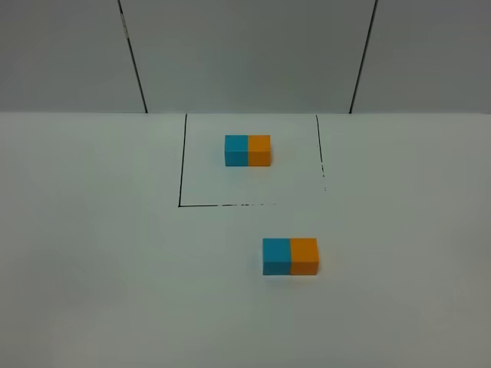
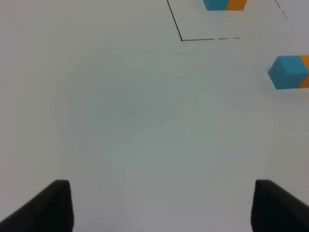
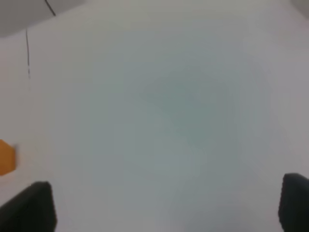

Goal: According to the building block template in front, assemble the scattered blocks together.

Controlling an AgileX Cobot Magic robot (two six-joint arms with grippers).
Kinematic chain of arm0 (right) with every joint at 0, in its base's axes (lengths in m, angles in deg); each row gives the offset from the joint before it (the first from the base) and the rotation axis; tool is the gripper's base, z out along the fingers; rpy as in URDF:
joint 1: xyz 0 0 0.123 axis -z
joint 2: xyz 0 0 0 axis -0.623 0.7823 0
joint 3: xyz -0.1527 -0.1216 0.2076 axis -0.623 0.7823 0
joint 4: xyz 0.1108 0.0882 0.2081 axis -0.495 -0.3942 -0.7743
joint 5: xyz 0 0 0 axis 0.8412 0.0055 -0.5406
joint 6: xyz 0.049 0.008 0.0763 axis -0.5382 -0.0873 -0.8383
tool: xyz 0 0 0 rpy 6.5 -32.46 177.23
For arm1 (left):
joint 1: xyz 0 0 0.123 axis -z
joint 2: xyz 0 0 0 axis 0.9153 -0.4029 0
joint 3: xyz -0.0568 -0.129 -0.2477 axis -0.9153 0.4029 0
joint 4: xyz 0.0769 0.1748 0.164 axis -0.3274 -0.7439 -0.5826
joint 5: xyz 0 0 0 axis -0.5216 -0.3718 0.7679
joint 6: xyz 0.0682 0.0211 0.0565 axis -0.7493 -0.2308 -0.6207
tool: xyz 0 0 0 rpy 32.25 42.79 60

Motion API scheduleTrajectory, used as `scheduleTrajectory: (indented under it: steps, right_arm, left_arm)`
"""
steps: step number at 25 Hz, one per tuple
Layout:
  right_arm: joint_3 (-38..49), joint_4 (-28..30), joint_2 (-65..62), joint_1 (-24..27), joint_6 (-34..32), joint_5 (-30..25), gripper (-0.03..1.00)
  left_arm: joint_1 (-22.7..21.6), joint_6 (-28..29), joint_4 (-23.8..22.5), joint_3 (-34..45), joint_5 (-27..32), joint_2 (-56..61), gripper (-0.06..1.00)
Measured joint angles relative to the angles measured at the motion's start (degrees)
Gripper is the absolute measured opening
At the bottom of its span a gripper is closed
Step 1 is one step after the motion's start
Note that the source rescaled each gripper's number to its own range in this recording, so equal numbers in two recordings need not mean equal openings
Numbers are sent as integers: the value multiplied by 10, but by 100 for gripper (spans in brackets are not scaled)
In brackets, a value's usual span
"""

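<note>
A plain white desk (image 1: 100, 268) fills the scene, seen from a high camera. Neither arm shows in this high view.

Nearest the camera, a blue cube (image 1: 276, 256) and an orange cube (image 1: 304, 256) sit side by side on the desk, touching along 1 face, blue on the left and orange on the right. They lie outside the black outlined square (image 1: 181, 165), just in front of its near edge and toward its right corner.

Farther back, inside the outlined square and closer to its far edge, sits the template bar (image 1: 248, 150), also blue on the left and orange on the right, looking slightly smaller than the front pair.

Beyond the square, a grey panelled wall (image 1: 245, 54) rises behind the desk.

The left claw (image 2: 161, 205) is spread wide with nothing between its 2 dark fingertips, hovering over bare desk well apart from the cubes. The right claw (image 3: 166, 208) is likewise spread wide and holds nothing, with only the edge of the orange cube in its view.
</note>
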Motion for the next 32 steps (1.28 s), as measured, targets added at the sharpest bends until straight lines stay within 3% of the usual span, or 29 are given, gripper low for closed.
scheduleTrajectory:
  steps: [32]
  right_arm:
    - [0, 1, -2, -18, 2, 0, 81]
  left_arm:
    - [0, 0, 0, 0, 0, 0, 60]
